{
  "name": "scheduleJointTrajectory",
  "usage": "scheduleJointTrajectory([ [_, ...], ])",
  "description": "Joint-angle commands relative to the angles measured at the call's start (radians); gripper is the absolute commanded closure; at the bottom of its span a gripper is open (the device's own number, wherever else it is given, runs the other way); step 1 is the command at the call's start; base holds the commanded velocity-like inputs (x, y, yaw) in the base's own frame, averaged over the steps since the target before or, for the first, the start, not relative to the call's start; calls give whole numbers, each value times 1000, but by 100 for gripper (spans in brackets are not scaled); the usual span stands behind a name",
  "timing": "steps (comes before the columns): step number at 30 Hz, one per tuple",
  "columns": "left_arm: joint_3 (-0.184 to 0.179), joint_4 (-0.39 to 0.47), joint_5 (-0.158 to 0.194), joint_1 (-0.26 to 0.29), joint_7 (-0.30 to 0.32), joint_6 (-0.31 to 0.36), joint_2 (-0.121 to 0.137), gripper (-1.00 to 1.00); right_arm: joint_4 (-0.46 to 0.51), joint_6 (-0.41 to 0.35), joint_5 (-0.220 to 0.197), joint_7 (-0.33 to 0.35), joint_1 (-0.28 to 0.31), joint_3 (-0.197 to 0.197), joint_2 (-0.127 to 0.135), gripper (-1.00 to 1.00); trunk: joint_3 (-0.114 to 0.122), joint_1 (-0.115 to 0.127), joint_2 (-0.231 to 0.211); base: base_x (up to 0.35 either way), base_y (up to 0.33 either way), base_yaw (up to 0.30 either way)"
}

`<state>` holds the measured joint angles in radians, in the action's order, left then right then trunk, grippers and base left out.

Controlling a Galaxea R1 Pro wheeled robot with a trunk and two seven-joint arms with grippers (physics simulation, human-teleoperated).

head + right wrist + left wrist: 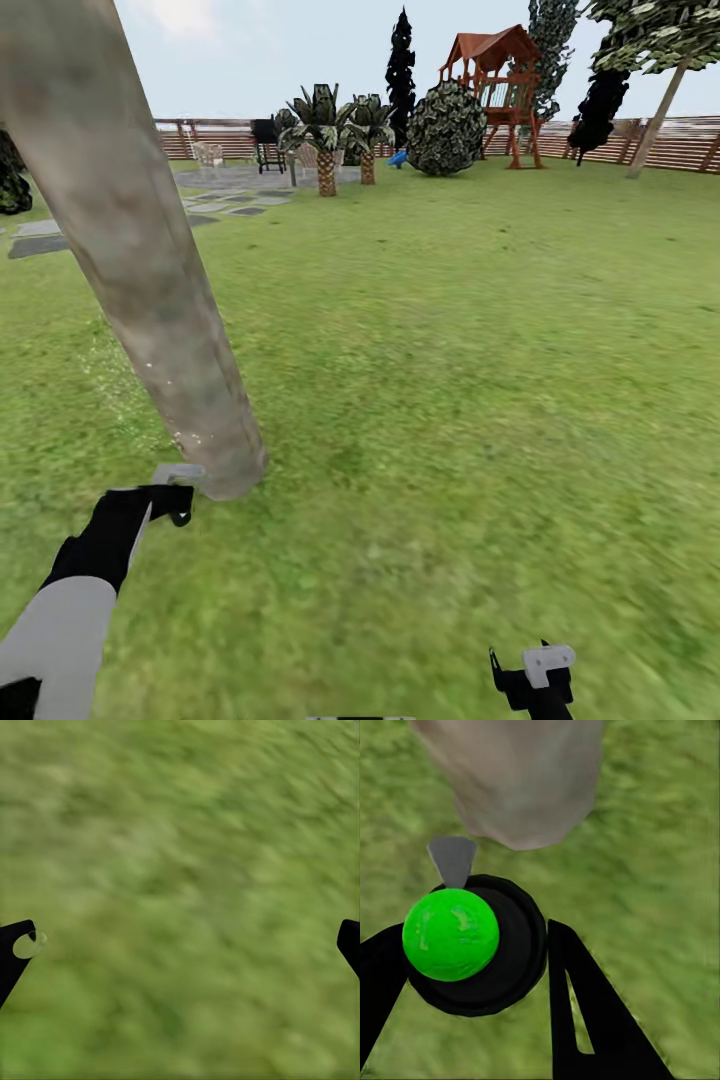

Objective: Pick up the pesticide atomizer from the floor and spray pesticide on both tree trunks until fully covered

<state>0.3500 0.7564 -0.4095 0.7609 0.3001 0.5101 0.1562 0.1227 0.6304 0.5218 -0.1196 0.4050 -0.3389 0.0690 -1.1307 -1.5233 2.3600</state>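
While our left fingers (472, 967) pinch the black atomizer with its green ball top (451, 934), its grey nozzle points at the thick grey-brown trunk (140, 260) base; we should sweep upward slowly, aiming squarely. Our right fingers (180, 945), away from the trunk, are spread.

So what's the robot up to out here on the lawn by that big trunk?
It is spraying a tree. Its left end effector is closed around a black pesticide atomizer with a round green top, and the grey nozzle is aimed at the foot of the thick, pale grey-brown leaning tree trunk. Pale specks dot the trunk's lower part. The right end effector hangs open over the green grass, holding nothing. A second tall tree stands far off by the brown slat fence.
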Motion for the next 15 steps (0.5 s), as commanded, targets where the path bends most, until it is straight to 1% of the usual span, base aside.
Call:
scheduleJointTrajectory([
  [1,1,0,5,10,7,5,24,100,0,0,0,0,0,0,0,-100,0,0,0,0,0,2],
  [2,2,0,6,24,24,12,54,100,0,0,1,0,0,0,0,-100,0,0,0,0,0,0],
  [4,3,0,5,39,53,26,87,100,0,0,1,1,0,0,0,-100,0,0,0,0,0,0],
  [6,4,0,6,39,62,29,98,100,0,0,1,1,0,0,0,-100,0,0,0,0,0,0],
  [8,0,1,5,35,67,32,94,100,1,0,0,0,0,0,0,-100,0,0,0,0,0,158],
  [10,-4,1,5,41,67,34,73,100,1,0,0,0,0,0,0,-100,0,0,0,0,0,244],
  [11,-6,7,4,43,67,40,48,100,1,0,0,0,0,0,1,-100,0,0,0,0,0,255],
  [12,-8,15,4,64,67,83,20,100,2,0,0,0,0,0,1,-100,0,0,0,0,0,83],
  [13,-7,16,4,75,68,98,18,100,2,0,0,0,0,0,1,-100,0,0,0,0,0,42],
  [15,-5,18,4,99,68,112,27,100,2,0,0,0,0,0,1,-100,0,0,0,0,0,13],
])
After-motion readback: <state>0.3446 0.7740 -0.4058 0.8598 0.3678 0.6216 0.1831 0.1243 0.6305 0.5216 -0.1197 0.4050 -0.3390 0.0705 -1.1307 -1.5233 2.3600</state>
